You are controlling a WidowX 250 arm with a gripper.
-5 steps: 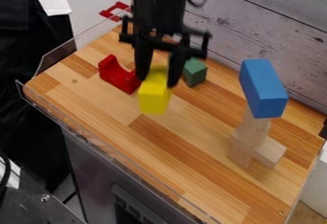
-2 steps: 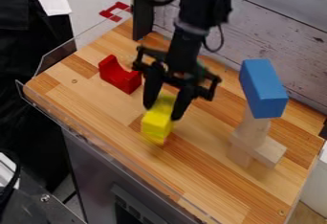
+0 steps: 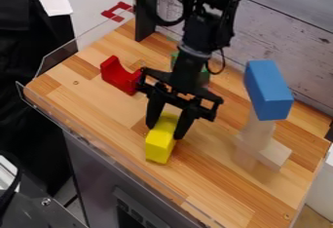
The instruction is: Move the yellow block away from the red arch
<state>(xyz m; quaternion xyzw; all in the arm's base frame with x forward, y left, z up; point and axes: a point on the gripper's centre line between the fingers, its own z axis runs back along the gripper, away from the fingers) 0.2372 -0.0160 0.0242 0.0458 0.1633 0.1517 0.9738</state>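
Yellow block (image 3: 159, 146): located near the middle of the table (image 3: 214, 190), between the two fingers of the gripper (image 3: 165, 131). The gripper is clamped on this block, one finger against each side; the near end projects past the fingertips toward the front edge. The underside touches the table.

Red arch (image 3: 118, 76): rests toward the far left of the table, opening upward. The yellow block is apart from it, nearer the camera and to its right in the view.

Arm: enters from the top edge and points down. It partly covers the green block (image 3: 205, 78), located behind the gripper.

Stack, right side: an upright wooden block (image 3: 257, 129) stands above a crosswise wooden piece (image 3: 275, 155). The blue block (image 3: 267, 90) sits on top, tilted.
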